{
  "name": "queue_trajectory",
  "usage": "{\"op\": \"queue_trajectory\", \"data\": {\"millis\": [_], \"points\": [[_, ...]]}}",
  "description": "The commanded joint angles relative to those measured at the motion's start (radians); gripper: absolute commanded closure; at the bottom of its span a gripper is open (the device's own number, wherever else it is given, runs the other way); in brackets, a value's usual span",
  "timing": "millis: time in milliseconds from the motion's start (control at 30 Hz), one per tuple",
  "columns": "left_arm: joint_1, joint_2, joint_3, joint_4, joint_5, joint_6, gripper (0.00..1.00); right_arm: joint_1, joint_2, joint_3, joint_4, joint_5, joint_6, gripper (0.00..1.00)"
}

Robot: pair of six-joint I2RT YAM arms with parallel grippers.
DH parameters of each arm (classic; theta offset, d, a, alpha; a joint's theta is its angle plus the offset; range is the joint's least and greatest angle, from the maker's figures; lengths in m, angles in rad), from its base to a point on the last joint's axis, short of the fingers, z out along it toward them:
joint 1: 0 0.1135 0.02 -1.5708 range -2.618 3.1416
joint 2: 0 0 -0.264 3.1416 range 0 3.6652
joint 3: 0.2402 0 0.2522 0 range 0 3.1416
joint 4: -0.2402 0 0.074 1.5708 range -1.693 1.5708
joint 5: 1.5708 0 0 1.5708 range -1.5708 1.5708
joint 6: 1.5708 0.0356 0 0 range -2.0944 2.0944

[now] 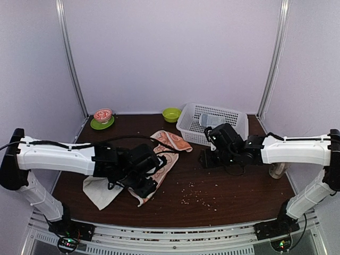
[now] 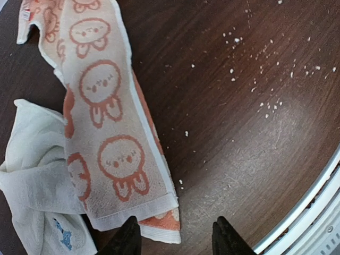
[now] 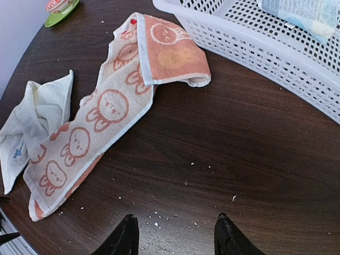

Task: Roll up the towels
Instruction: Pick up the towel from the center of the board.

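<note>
Basically poised, left claw [image 2: 175, 234] half-open astride the near end of the cartoon towel [image 2: 106, 159], maybe touching, to start rolling; right claw [image 3: 175, 226] open, empty.

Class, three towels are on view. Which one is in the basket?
The grey-blue towel, inside the white basket; the patterned towel and plain cream towel lie on the table.
</note>
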Motion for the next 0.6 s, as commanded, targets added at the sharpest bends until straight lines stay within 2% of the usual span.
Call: {"op": "queue_trajectory", "data": {"millis": [0,300,567], "points": [[-0.009,0.091,0.068,-0.068,0.02,0.082,0.53,-0.01,-0.073,-0.053,0.057,0.024,0.015,0.51],[-0.009,0.221,0.087,-0.103,0.045,0.18,0.49,-0.015,-0.103,-0.09,0.057,0.021,0.012,0.51],[-0.001,0.268,0.09,-0.112,0.015,0.179,0.57,-0.016,-0.113,-0.089,0.054,0.019,0.011,0.51]]}}
